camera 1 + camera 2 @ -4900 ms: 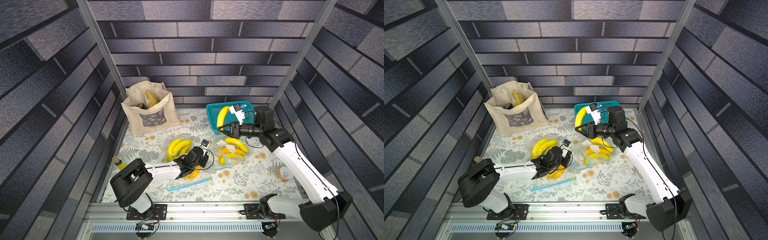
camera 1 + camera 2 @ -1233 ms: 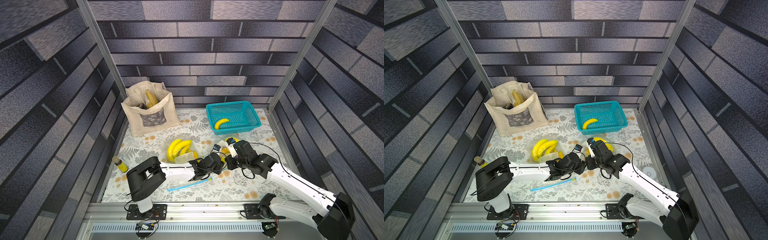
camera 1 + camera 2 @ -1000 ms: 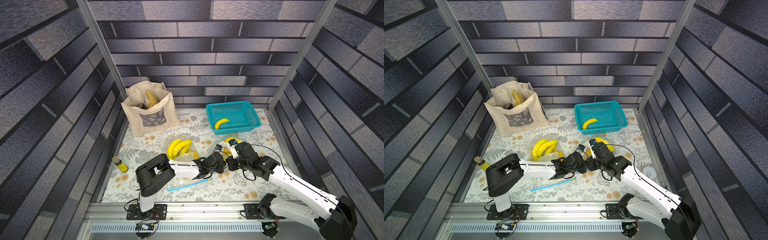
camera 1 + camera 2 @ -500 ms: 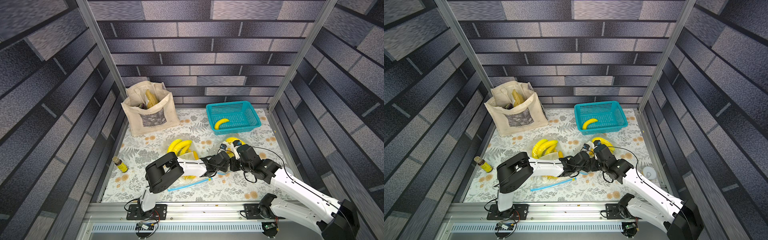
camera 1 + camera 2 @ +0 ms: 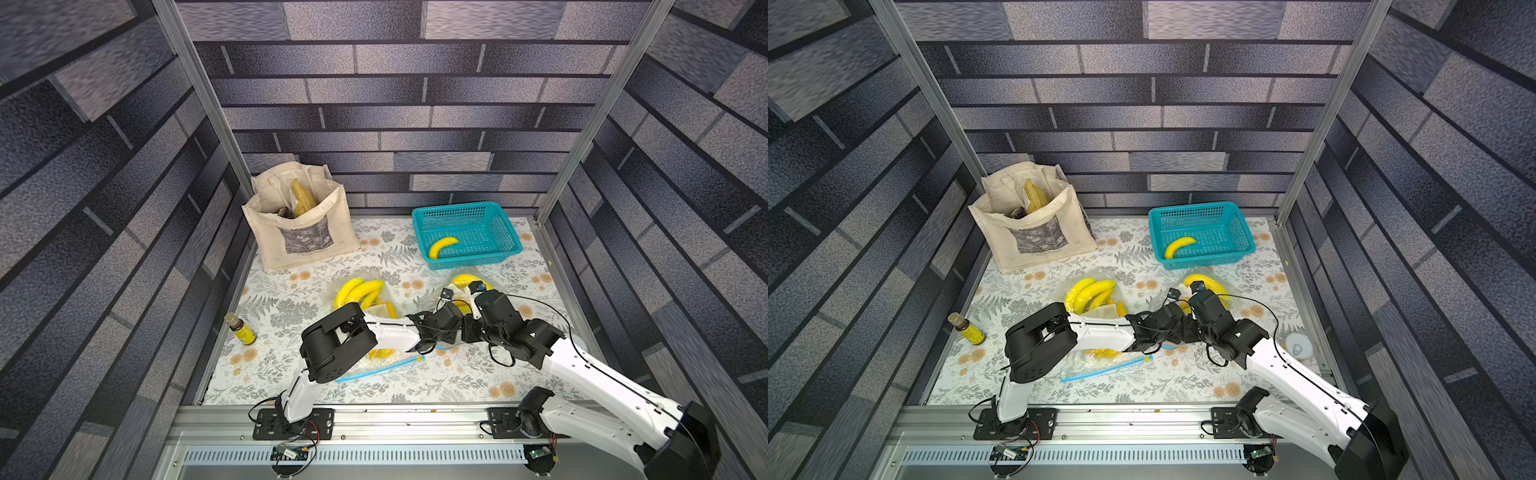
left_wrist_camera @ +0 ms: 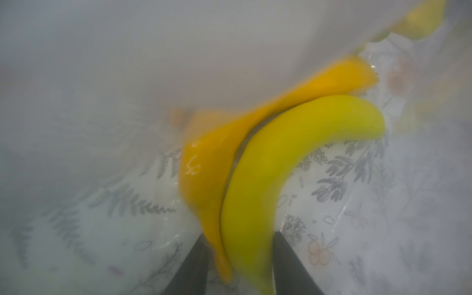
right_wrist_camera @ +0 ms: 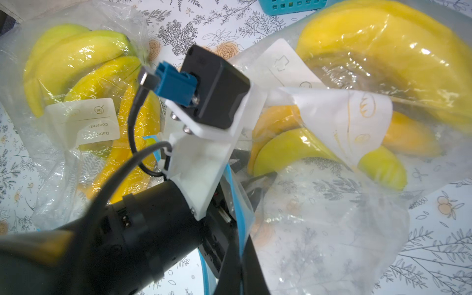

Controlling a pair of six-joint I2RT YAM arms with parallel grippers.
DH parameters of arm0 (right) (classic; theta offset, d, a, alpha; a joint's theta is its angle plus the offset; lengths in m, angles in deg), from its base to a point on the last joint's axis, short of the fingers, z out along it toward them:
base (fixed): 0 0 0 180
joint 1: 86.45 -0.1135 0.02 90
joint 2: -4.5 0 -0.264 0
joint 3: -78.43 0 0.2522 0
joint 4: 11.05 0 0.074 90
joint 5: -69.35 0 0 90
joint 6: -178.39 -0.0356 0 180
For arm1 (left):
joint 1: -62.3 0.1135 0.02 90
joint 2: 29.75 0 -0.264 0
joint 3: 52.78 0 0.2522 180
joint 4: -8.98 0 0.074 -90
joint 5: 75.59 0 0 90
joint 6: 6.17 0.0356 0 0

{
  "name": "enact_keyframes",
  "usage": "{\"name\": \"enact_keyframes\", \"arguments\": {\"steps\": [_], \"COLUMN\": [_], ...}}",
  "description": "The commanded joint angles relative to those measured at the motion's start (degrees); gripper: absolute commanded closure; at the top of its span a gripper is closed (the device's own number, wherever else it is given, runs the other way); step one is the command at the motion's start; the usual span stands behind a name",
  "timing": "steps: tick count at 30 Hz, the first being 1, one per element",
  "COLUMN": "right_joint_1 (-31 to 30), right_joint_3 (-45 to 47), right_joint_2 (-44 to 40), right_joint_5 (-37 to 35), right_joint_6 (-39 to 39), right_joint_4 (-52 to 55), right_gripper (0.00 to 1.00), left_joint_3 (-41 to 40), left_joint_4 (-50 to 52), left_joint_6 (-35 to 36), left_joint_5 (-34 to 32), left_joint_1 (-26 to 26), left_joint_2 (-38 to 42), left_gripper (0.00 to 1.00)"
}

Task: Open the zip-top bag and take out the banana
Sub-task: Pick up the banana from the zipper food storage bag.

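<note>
The zip-top bag (image 7: 332,204) is clear with a blue zip strip and lies in front of the basket, seen in both top views (image 5: 467,282) (image 5: 1204,282). My right gripper (image 7: 238,270) is shut on its blue zip edge and holds the mouth up. My left gripper (image 6: 240,236) reaches inside the bag (image 5: 455,309). Its two dark fingers (image 6: 283,255) press on either side of a yellow-green banana (image 6: 281,158) and the orange banana (image 6: 209,163) beside it. Further bananas (image 7: 383,51) lie deeper in the bag.
A teal basket (image 5: 498,216) at the back right holds one banana (image 5: 442,245). A second bag of bananas (image 5: 359,291) lies mid-table, and its blue zip (image 5: 374,368) sits under the left arm. A tote bag (image 5: 299,224) stands back left, with a small bottle (image 5: 240,330) at the left.
My left arm has stretched further right into the bag and its jaws have opened and are now closing on the bananas. My right gripper has come down from the basket and shut on the zip edge.
</note>
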Motion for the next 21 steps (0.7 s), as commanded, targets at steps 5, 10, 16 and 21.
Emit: {"name": "enact_keyframes", "arguments": {"steps": [5, 10, 16, 21], "right_joint_1": [-0.99, -1.01, -1.02, -1.01], "right_joint_3": [0.00, -0.05, 0.05, -0.09], "right_joint_2": [-0.79, -0.32, -0.45, -0.22], "right_joint_5": [0.67, -0.30, -0.18, -0.57], "right_joint_6": [0.75, 0.93, 0.77, 1.06], "right_joint_4": [-1.35, -0.91, -1.36, -0.73], "right_gripper": [1.00, 1.00, 1.00, 1.00], "left_joint_3": [-2.62, -5.00, -7.46, -8.59], "left_joint_4": [1.66, 5.24, 8.43, 8.34], "left_joint_6": [-1.42, -0.36, 1.45, 1.83], "left_joint_5": [1.62, -1.35, -4.55, -5.99], "left_joint_1": [-0.10, 0.11, -0.03, -0.08], "left_joint_2": [-0.29, 4.43, 8.11, 10.29], "left_gripper": [0.93, 0.93, 0.93, 0.92]}}
